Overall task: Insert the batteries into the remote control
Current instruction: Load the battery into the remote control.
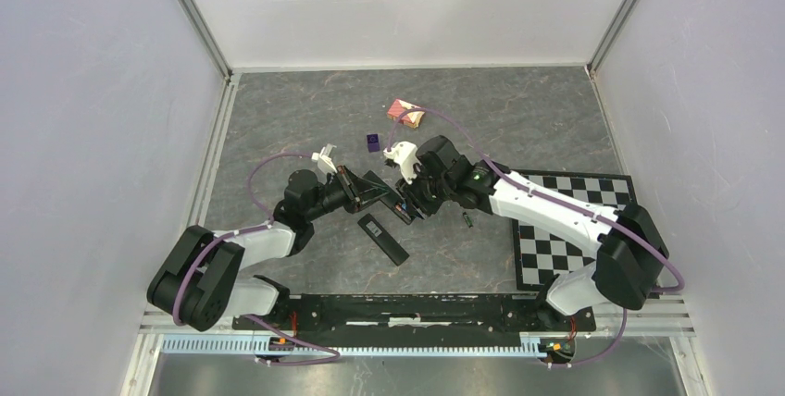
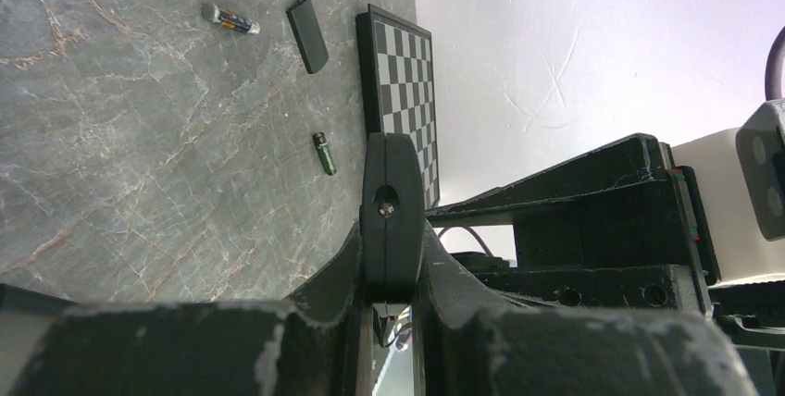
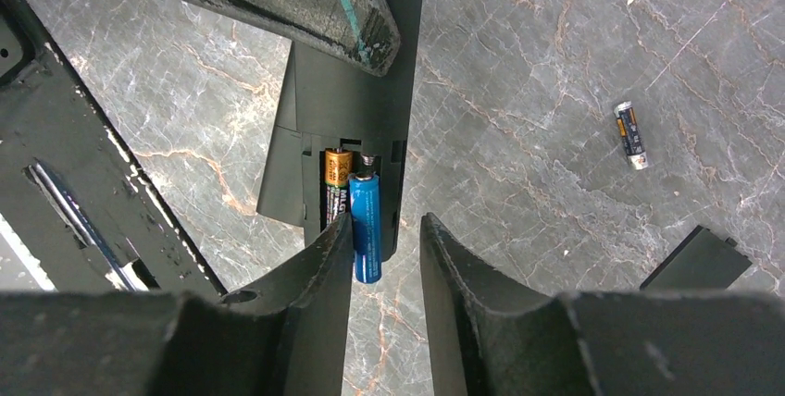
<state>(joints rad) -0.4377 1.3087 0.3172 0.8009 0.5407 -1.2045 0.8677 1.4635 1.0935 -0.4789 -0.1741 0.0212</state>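
Lab test cell: white walls (image 1: 398,7), checkerboard (image 1: 546,253).

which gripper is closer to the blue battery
Right. The right gripper has the blue battery between its parted jaws; the left gripper clamps the remote control farther along, beyond that battery.

The open remote control (image 3: 319,114) holds an orange-black battery (image 3: 335,185) and a protruding blue battery (image 3: 365,225); the green battery (image 2: 322,153) lies loose.

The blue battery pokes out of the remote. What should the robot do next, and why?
Probably push the blue battery further into its slot with the right fingers: its end overhangs the edge of the remote, beside a seated orange-and-black battery, while the left fingers clamp the remote.
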